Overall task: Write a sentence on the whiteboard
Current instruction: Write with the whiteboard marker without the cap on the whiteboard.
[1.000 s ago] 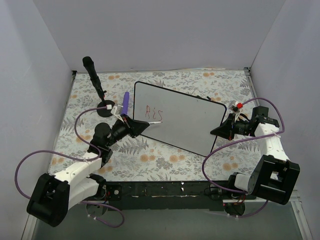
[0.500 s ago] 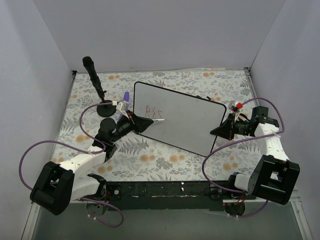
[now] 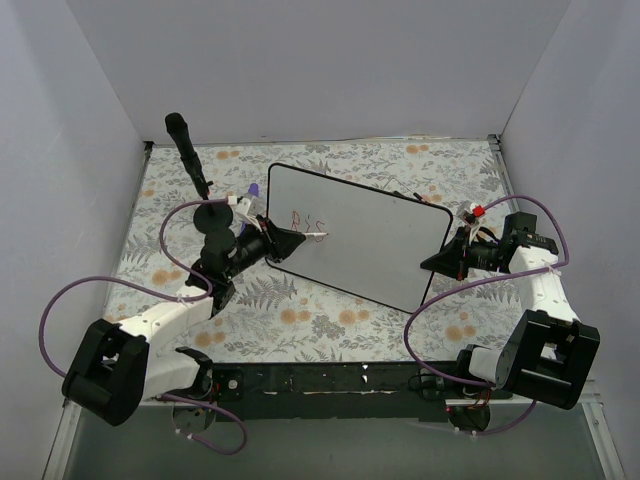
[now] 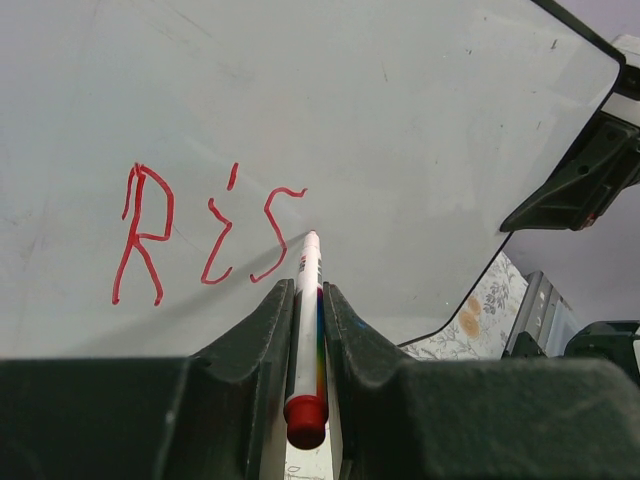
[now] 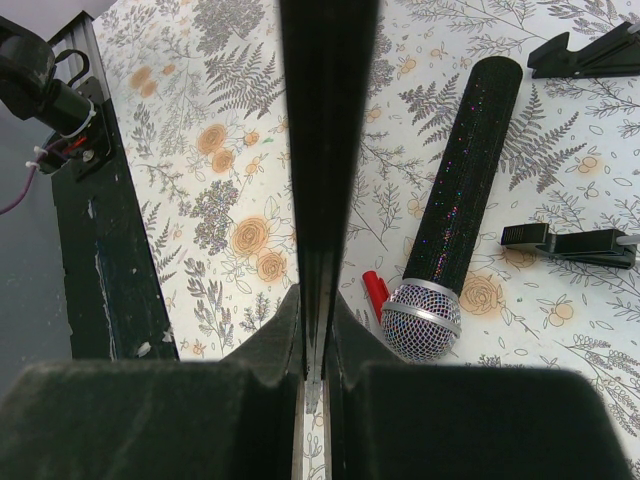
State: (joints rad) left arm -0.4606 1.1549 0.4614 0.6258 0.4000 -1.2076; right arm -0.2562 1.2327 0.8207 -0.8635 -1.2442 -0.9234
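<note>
The whiteboard (image 3: 365, 235) lies tilted across the middle of the floral table, white with a thin black rim. My right gripper (image 3: 440, 262) is shut on its right edge, and in the right wrist view the board's black edge (image 5: 325, 150) runs straight up from between the shut jaws (image 5: 318, 300). The sentence (image 4: 205, 235) reads "Ris" in thin red letters near the board's left end (image 3: 303, 222). My left gripper (image 4: 308, 290) is shut on a white marker (image 4: 306, 330) with a red end. The marker's tip (image 4: 311, 237) rests on the board just right of the "s".
A black glitter microphone (image 5: 455, 230) and a red cap (image 5: 375, 292) lie on the table under the board's right side. A black microphone on a round stand (image 3: 190, 155) stands at the far left. A purple object (image 3: 253, 189) lies beside the left wrist. Grey walls enclose three sides.
My left arm has swung toward the far side and now covers most of the purple object. The marker tip has stayed just right of the "s". The right arm has not moved.
</note>
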